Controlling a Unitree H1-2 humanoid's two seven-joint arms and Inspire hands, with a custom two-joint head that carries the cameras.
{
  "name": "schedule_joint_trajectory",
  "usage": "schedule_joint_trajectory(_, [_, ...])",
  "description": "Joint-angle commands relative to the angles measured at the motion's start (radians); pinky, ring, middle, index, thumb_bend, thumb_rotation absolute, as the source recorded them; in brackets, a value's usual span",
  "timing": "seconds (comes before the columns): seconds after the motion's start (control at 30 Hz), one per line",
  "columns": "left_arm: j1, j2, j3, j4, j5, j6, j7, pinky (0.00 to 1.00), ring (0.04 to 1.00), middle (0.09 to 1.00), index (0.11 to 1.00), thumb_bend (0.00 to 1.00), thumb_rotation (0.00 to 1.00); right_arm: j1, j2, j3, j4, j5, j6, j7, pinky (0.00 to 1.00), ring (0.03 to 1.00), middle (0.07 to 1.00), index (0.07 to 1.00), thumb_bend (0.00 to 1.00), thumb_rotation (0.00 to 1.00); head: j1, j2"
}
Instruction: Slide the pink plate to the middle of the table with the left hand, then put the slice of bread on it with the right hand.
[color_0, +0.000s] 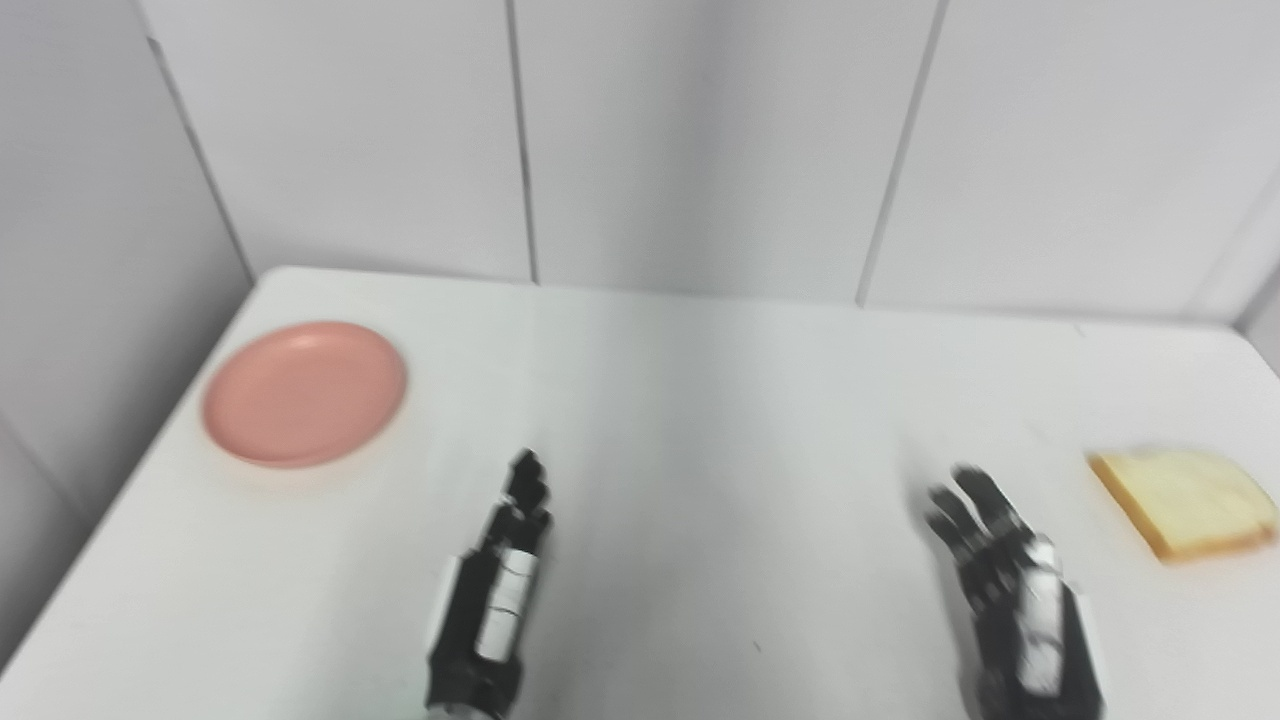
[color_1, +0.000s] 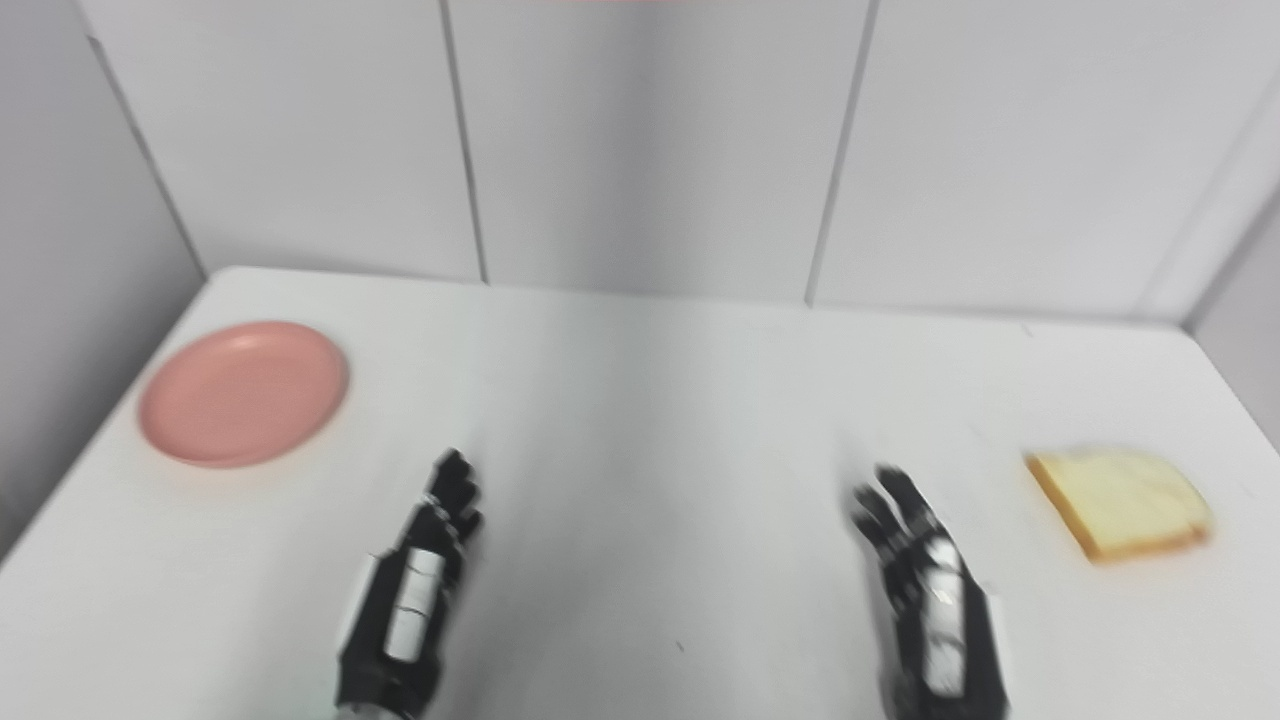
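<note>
The pink plate (color_0: 304, 393) lies flat near the far left corner of the white bench (color_0: 700, 420), with nothing on it. The left robot hand (color_0: 495, 590) is nearer the front edge, to the right of the plate and apart from it, fingers pointing away from the robot. It holds nothing; the fingers look straight and close together, though blur hides the detail. Bare bench lies between the two hands. The right robot hand (color_0: 1005, 580) hovers near the front at the right, fingers spread and holding nothing. The slice of bread (color_0: 1185, 500) lies flat on the bench just right of this hand, close to the right edge, not touching it.
</note>
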Motion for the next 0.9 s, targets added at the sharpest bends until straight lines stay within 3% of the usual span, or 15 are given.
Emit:
schedule_joint_trajectory(0.0, [0.000,0.000,-0.008,0.062,0.011,-0.035,0.002,1.00,1.000,0.993,0.941,0.73,0.82,0.024,-0.033,-0.020,0.111,-0.001,-0.035,0.015,0.89,0.876,0.906,0.806,0.74,0.91,0.000,0.001])
schedule_joint_trajectory(0.1, [-0.004,0.002,-0.008,0.091,0.008,-0.066,0.000,1.00,1.000,0.993,0.942,0.72,0.82,0.022,-0.029,-0.021,0.121,-0.003,-0.034,0.012,0.90,0.878,0.906,0.812,0.75,0.91,0.003,-0.027])
schedule_joint_trajectory(0.4, [-0.014,0.011,0.007,0.118,-0.009,-0.103,0.003,1.00,1.000,0.982,0.935,0.73,0.81,0.016,-0.010,-0.013,0.131,-0.015,-0.031,0.001,0.93,0.885,0.905,0.813,0.77,0.93,-0.004,-0.047])
schedule_joint_trajectory(0.57, [-0.029,0.003,0.044,0.025,-0.081,-0.057,0.012,1.00,0.991,0.972,0.919,0.87,0.79,0.012,0.005,0.002,0.135,-0.035,-0.039,-0.008,0.93,0.885,0.903,0.821,0.75,0.95,-0.012,-0.049])
schedule_joint_trajectory(0.67, [-0.063,0.024,0.068,-0.044,-0.101,-0.028,0.019,0.97,0.967,0.946,0.910,0.89,0.79,0.014,0.013,0.012,0.138,-0.038,-0.046,-0.009,0.93,0.887,0.904,0.817,0.76,0.93,-0.036,-0.047])
schedule_joint_trajectory(0.87, [-0.161,0.097,0.139,-0.114,-0.143,0.023,0.010,1.00,0.940,0.917,0.910,0.91,0.80,0.030,0.029,0.032,0.111,-0.054,-0.046,-0.019,0.92,0.881,0.890,0.806,0.75,0.95,-0.091,-0.025])
